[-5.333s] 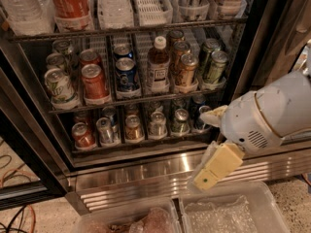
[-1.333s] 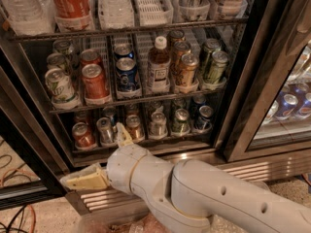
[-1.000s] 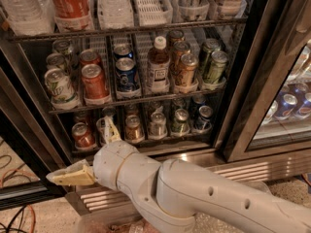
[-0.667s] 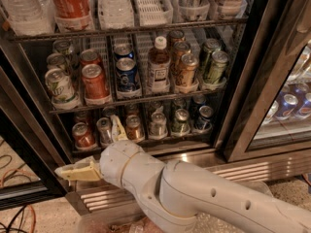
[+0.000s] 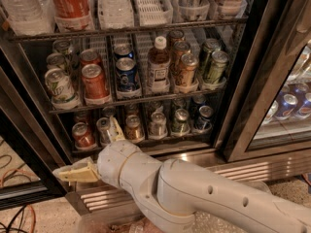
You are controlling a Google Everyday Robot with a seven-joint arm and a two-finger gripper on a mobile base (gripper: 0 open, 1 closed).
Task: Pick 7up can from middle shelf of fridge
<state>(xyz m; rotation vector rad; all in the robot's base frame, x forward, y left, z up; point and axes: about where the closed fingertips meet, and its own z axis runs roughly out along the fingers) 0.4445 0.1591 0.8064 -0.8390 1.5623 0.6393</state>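
The 7up can [image 5: 60, 87], pale whitish-silver with green marks, stands at the front left of the middle shelf [image 5: 146, 99] of the fridge [image 5: 241, 101]. To its right are a red can [image 5: 94, 81], a blue can [image 5: 127, 75], a white-capped brown bottle [image 5: 158, 67] and green-gold cans [image 5: 215, 67]. My gripper [image 5: 79, 173], beige, sits low at the left in front of the fridge's base, well below the 7up can and apart from it. It holds nothing that I can see. My grey arm [image 5: 194, 198] fills the bottom of the view.
The top rack holds large bottles [image 5: 71, 4]. The bottom rack [image 5: 146, 142] holds only cans, partly hidden by my arm. A black door frame [image 5: 24, 144] runs down the left. A glass door [image 5: 286, 106] with cans behind it stands on the right. Cables [image 5: 14, 212] lie on the floor.
The arm has swung from the lower right across the fridge base to the lower left. Over the last second the gripper has only shifted slightly. The cans have not moved.
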